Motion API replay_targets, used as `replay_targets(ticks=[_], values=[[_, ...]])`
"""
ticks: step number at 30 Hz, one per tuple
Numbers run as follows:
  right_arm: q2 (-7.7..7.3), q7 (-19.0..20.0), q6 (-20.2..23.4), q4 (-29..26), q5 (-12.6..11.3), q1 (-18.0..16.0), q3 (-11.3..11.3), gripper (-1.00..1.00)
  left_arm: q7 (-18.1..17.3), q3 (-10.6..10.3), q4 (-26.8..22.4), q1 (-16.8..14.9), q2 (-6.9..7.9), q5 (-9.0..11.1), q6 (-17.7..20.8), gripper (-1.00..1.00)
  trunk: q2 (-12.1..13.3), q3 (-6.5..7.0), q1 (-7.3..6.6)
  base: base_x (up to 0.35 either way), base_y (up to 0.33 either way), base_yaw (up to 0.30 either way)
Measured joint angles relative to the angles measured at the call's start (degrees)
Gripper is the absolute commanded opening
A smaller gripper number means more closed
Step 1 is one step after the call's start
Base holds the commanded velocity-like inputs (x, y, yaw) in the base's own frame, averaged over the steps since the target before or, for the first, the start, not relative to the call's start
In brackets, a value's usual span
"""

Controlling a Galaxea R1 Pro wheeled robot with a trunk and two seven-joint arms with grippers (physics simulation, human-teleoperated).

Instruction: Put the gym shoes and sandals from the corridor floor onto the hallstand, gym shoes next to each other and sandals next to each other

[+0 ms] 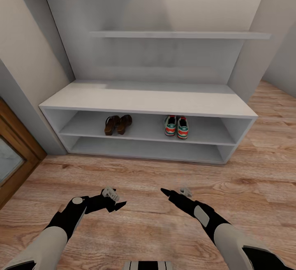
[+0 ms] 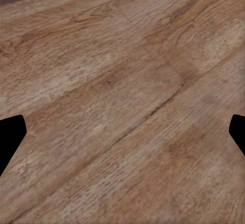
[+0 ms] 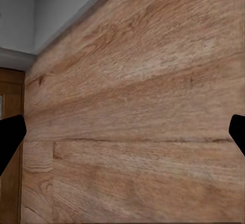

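The light-grey hallstand (image 1: 148,97) stands against the wall ahead. On its upper open shelf the two dark brown sandals (image 1: 117,124) lie side by side at the left. The two white gym shoes (image 1: 176,126) with green stripes and red-orange heels sit side by side at the right of the same shelf. My left gripper (image 1: 114,200) and right gripper (image 1: 173,191) hover low over the wood-plank corridor floor (image 1: 148,175) in front of the rack. Both are open and hold nothing. In each wrist view the black fingertips (image 2: 10,137) (image 3: 10,137) stand far apart over bare planks.
A long grey wall shelf (image 1: 181,35) hangs above the rack. A brown wooden door frame (image 1: 18,151) is at the left, close to the rack's end. Grey walls close in both sides; the floor widens to the right (image 1: 271,138).
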Motion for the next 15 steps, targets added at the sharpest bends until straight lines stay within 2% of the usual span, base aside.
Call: replay_targets(ticks=[8, 10, 11, 13, 14, 15], values=[[0.06, 0.31, -0.2, 0.36, 0.3, 0.01, 0.11, 1.0, 0.0, 0.0, 0.0, 0.01, 0.0, 0.01, 0.0, 1.0, 0.1, 1.77, -0.21, 0.0, 0.0, 0.0], [0.07, 0.37, -0.24, 0.35, 1.55, 0.0, 0.77, 1.0, 0.0, 0.0, 0.0, 0.01, 0.0, 0.01, 0.0, 1.0, 0.13, 2.21, -0.26, 0.0, 0.0, 0.0], [0.06, 0.4, -0.22, 0.33, 4.27, 0.0, 2.85, 1.0, 0.0, 0.0, 0.0, 0.01, 0.0, 0.01, 0.0, 1.0, 0.14, 2.43, -0.29, 0.0, 0.0, 0.0], [0.03, 0.44, -0.21, 0.28, 6.77, 0.0, 5.02, 1.0, 0.0, 0.0, 0.0, 0.01, 0.0, 0.01, 0.0, 1.0, 0.17, 2.88, -0.34, 0.0, 0.0, 0.0], [0.04, 0.51, -0.21, 0.24, 9.26, 0.0, 7.17, 1.0, 0.0, 0.0, 0.0, 0.01, 0.0, 0.01, 0.0, 1.0, 0.18, 3.1, -0.36, 0.0, 0.0, 0.0], [0.04, 0.53, -0.21, 0.23, 10.34, -0.01, 8.21, 1.0, 0.0, 0.0, 0.0, 0.01, 0.0, 0.01, 0.0, 1.0, 0.2, 3.32, -0.39, 0.0, 0.0, 0.0]])
